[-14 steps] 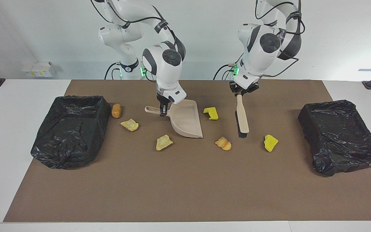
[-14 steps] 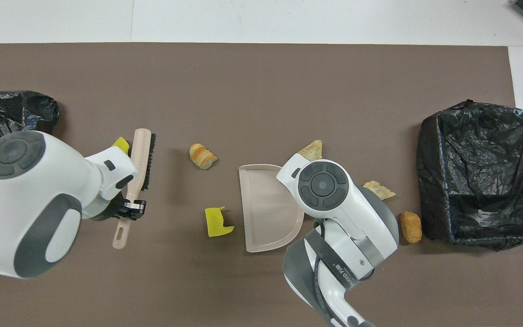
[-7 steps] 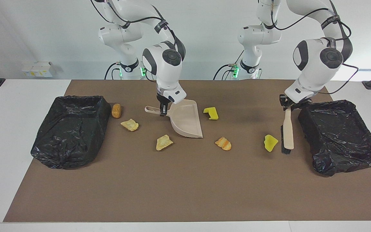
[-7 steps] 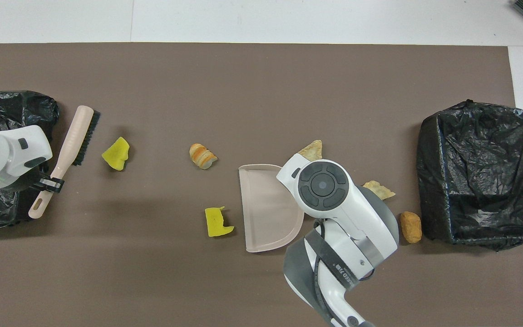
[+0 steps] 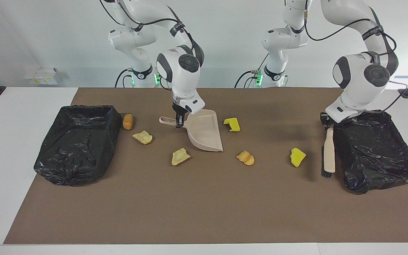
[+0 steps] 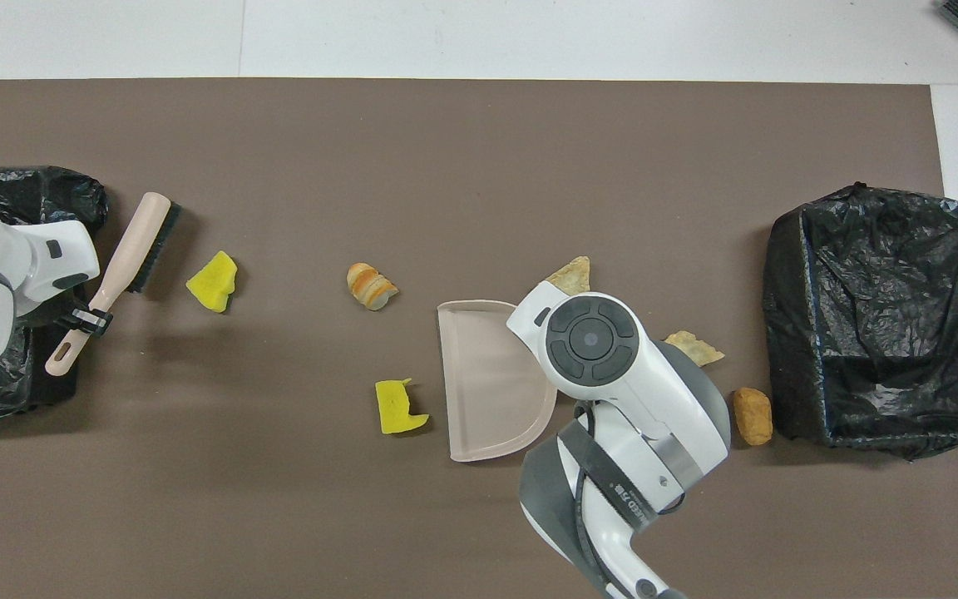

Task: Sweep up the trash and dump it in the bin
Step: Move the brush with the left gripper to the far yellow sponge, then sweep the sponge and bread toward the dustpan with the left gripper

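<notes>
— since a second ago we have carried the brush [image 5: 328, 152] away from the dustpan [image 5: 204, 134], past the yellow chunk [image 5: 297, 157], to just beside the bin [image 5: 374, 148] at the left arm's end.
— grips? left gripper [image 5: 328, 123] is clamped on the brush handle, right gripper [image 5: 179, 120] on the dustpan handle.
— progress? nothing is swept yet. we count six pieces of trash lying around the dustpan, none in it; the orange-striped piece [image 5: 245, 157] lies near its lip. both bins look empty, the other bin [image 5: 80, 141] too.

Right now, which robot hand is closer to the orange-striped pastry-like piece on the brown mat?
Right. The right gripper grips the beige dustpan beside the orange-striped pastry-like piece; the left gripper holds the beige brush by the black bin.
</notes>
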{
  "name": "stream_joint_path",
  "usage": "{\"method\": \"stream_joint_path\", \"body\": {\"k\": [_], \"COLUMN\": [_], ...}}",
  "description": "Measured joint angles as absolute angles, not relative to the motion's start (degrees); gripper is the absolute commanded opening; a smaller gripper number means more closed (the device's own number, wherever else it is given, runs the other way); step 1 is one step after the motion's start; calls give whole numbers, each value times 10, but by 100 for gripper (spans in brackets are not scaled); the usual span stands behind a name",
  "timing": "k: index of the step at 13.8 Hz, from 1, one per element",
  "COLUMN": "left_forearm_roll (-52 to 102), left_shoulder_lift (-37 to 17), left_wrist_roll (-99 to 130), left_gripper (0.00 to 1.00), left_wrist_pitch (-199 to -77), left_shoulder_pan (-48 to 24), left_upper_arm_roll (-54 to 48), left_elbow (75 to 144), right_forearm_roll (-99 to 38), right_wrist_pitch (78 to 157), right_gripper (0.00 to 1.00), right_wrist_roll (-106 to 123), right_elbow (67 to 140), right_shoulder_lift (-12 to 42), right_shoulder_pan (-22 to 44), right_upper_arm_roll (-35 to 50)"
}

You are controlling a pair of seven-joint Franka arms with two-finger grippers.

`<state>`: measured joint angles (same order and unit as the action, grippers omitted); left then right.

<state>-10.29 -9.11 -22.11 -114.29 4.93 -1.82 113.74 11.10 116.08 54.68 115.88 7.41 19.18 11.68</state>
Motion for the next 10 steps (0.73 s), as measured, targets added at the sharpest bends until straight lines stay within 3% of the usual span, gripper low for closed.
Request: {"method": "stream_joint_path", "body": {"k": [4,10], "left_forearm_roll": [-103,-103], "left_shoulder_lift": [-94,-92], "left_wrist_roll": [-226,-225], "left_gripper": [0,0], "left_wrist_pitch": [-1140,-1117], "left_shoulder_pan": [33,-48], "left_upper_arm_roll": [-31,-36], "left_elbow": [1140,1147], "right_forearm_roll": [111,111], "right_wrist_pitch": [1155,1153], "right_gripper": [0,0], "right_wrist_roll": [513,504], "right_elbow": [1160,1161], "right_shoulder_lift": [72,71], "right_shoulder_pan": [195,198], "right_upper_arm_roll": [117,117]}}
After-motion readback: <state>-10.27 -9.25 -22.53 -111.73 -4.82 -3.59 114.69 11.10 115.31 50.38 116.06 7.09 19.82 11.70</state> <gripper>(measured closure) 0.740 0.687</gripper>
